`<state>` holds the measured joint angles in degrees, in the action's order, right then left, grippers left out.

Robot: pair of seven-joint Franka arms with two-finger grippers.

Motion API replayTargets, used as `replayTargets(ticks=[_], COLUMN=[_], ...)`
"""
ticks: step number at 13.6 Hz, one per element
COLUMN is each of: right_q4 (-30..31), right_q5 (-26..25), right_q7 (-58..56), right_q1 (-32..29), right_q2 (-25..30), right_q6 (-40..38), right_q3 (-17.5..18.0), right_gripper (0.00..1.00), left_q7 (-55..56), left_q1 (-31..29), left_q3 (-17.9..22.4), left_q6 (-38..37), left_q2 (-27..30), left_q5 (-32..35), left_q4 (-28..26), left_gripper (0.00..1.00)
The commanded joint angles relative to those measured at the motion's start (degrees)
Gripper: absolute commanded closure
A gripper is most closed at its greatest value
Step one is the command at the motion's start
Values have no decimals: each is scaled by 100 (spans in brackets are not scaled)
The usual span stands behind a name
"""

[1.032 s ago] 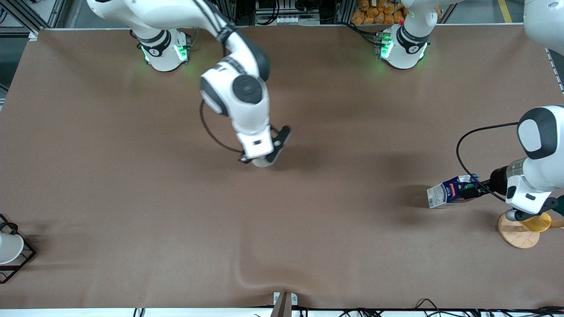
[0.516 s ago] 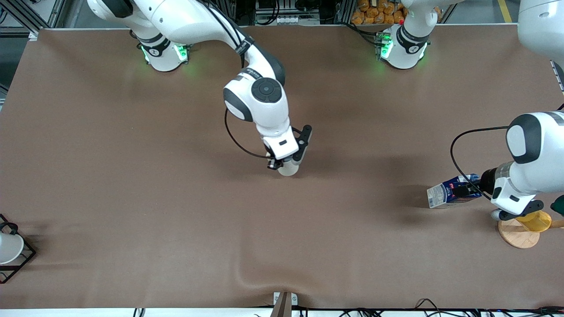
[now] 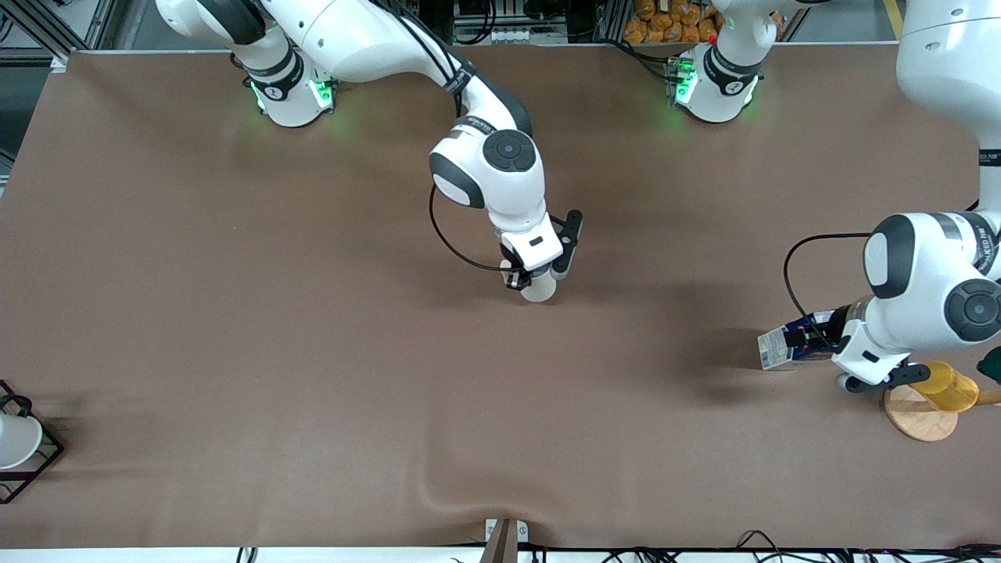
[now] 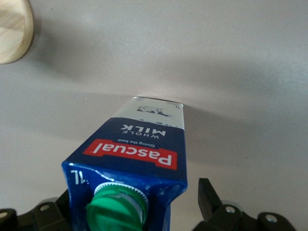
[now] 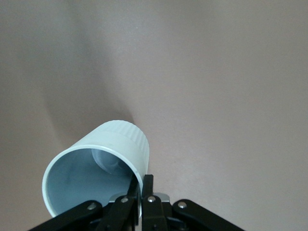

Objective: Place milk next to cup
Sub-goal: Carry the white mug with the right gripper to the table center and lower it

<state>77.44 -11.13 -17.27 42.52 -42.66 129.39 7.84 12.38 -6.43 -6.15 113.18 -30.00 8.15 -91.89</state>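
Front view: brown table (image 3: 235, 313); left pincer (image 3: 821, 341) spread wide around the milk carton (image 3: 786, 347) at the left arm's end, gripping nothing; right pincer (image 3: 530, 283) pinched shut on the mug (image 3: 539, 291) rim mid-table; an off-centre squeeze could topple the carton.

Setting: a robotics laboratory or test cell is indicated.
Table (image 3: 235, 313): one large surface is covered edge to edge by a plain brown cloth.
Arm bases (image 3: 291, 90): two white robot bases are bolted along one table edge and lit by green status lights.
Surroundings: aluminium framing (image 3: 47, 27) and dark equipment are seen past the table edge.
Cabling (image 3: 782, 539): loose black cables are routed along the edge nearest the front camera.
Props: household items are set far apart, among them a wooden disc (image 3: 916, 418) and a black wire rack (image 3: 31, 461).
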Motion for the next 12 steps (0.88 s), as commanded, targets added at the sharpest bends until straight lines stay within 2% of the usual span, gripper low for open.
replayTargets(ticks=[1,3,7,9,10,11,12], right_q4=[-361,-361,-309,-317,-326,-344,-352], right_q5=[-83,-100,-83,-92,-83,-74,-74], right_q7=[303,339,453,453,453,462,453], right_q1=[151,160,187,178,178,178,161], right_q2=[-269,-269,-199,-173,-155,-138,-77], right_q6=[60,51,-63,-195,-221,-308,-431], right_q3=[-45,-45,-54,-54,-45,-45,-45], right_gripper=[100,100,99,92,72,1,0], left_q7=[-139,-139,-139,-121,-104,-121,-69], left_q1=[-7,-7,-60,-69,-78,-69,-43], left_q3=[17,17,9,9,9,0,0], left_q6=[-59,-59,-59,-198,-382,-506,-594], left_q2=[-33,-41,2,133,247,309,371], left_q5=[152,143,91,64,46,46,37], left_q4=[74,74,110,118,127,171,171], left_gripper=[7,15,48,49,49,49,49])
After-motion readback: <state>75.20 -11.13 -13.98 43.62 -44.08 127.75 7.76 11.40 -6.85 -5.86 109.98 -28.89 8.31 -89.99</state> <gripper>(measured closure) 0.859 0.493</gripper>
